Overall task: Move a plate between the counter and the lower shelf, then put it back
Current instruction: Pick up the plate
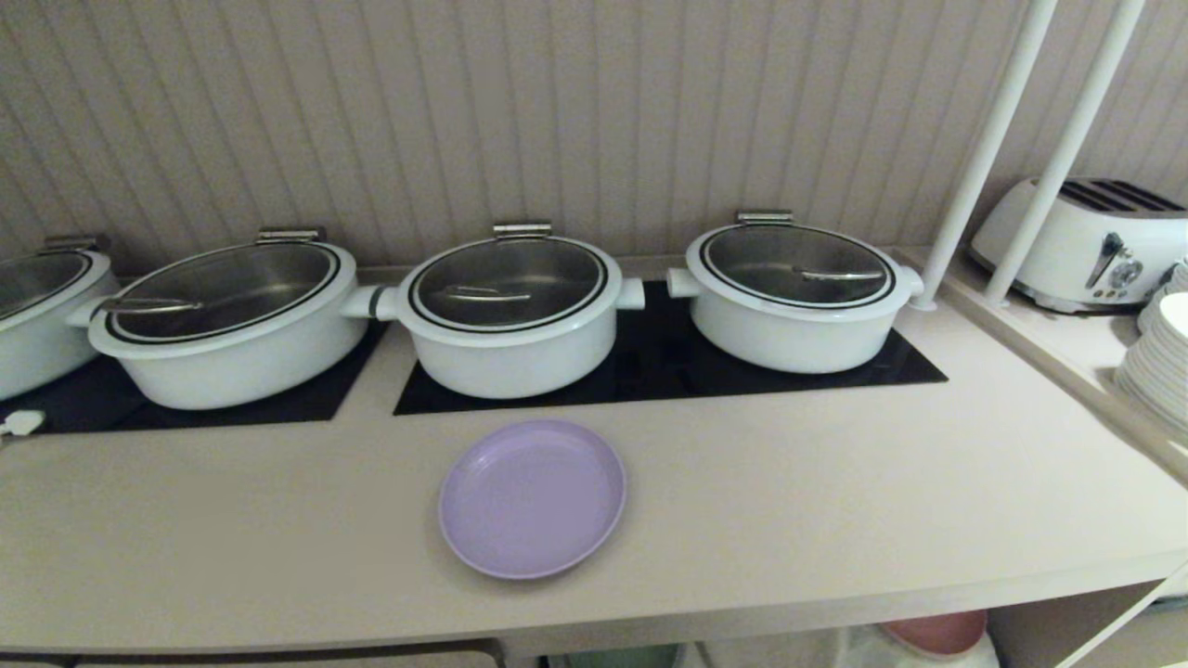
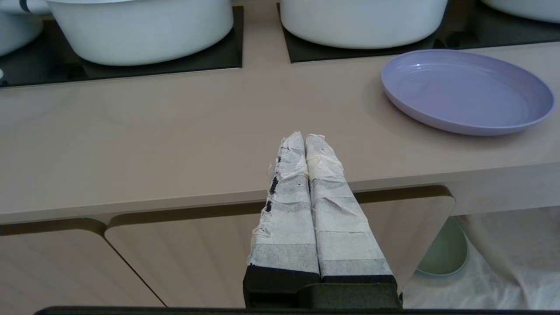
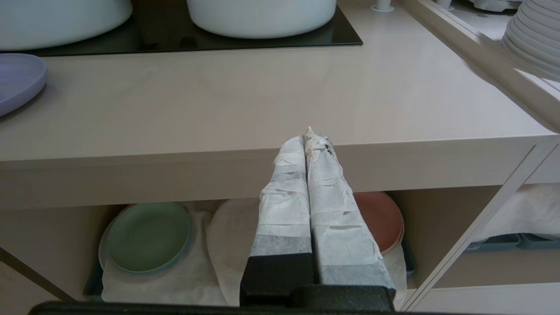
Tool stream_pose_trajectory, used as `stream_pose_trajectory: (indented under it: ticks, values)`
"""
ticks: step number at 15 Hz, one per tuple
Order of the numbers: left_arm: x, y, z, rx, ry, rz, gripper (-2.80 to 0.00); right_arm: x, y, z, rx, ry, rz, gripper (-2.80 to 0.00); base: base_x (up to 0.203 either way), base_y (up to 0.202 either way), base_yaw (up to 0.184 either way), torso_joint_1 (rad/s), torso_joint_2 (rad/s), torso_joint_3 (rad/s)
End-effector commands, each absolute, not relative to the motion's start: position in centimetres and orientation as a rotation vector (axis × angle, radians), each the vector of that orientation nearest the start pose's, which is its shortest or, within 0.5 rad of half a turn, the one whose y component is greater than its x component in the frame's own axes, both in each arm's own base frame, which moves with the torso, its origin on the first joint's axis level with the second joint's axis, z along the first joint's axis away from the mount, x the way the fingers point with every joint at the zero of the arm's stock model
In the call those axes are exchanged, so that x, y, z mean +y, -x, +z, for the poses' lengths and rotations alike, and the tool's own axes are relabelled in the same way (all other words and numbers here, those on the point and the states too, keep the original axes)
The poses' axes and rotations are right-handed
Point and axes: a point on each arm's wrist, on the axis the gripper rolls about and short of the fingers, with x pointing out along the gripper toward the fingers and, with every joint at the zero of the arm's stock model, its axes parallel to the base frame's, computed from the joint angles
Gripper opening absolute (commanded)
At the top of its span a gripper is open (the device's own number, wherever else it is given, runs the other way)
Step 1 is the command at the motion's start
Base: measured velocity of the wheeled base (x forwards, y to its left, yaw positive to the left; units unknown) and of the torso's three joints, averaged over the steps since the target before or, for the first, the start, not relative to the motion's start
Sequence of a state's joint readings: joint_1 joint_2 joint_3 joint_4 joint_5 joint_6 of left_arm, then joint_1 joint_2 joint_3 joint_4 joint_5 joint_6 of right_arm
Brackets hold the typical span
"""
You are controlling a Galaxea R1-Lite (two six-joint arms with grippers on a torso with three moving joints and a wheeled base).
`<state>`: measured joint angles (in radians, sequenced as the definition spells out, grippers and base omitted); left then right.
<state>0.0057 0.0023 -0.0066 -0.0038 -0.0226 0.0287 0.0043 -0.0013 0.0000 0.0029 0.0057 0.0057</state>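
Observation:
The lavender plate (image 1: pixel 532 498) lies flat on the beige counter (image 1: pixel 835 482), in front of the middle white pot; the left wrist view also has the plate (image 2: pixel 466 89), and its edge (image 3: pixel 17 81) shows in the right wrist view. My left gripper (image 2: pixel 305 136) is shut and empty, hanging at the counter's front edge, left of the plate and apart from it. My right gripper (image 3: pixel 308 135) is shut and empty too, in front of the counter edge above the lower shelf (image 3: pixel 205 267) with its white cloth. Neither arm shows in the head view.
Several white lidded pots (image 1: pixel 513 315) stand on black hob panels (image 1: pixel 650 371) behind the plate. A green plate (image 3: pixel 148 236) and a pink-red plate (image 3: pixel 378 221) rest on the shelf cloth. A toaster (image 1: pixel 1086 243), stacked white plates (image 1: pixel 1160 362) and two white poles (image 1: pixel 984 148) are at the right.

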Motion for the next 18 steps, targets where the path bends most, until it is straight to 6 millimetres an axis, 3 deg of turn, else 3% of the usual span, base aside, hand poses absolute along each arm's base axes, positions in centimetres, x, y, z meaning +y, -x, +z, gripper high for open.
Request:
stream_pose_trajectory:
  ticks: [1,18]
  values:
    - [-0.06,2.32,7.77,-0.009,-0.018,-0.015,-2.8,0.0,2.28,7.52,0.003,-0.006,0.011,-2.8,0.0,0.0,0.0,0.0,0.0,0.0]
    - [-0.06,2.32,7.77,-0.009,-0.016,-0.014,-2.8,0.0,2.28,7.52,0.003,-0.006,0.011,-2.8,0.0,0.0,0.0,0.0,0.0,0.0]
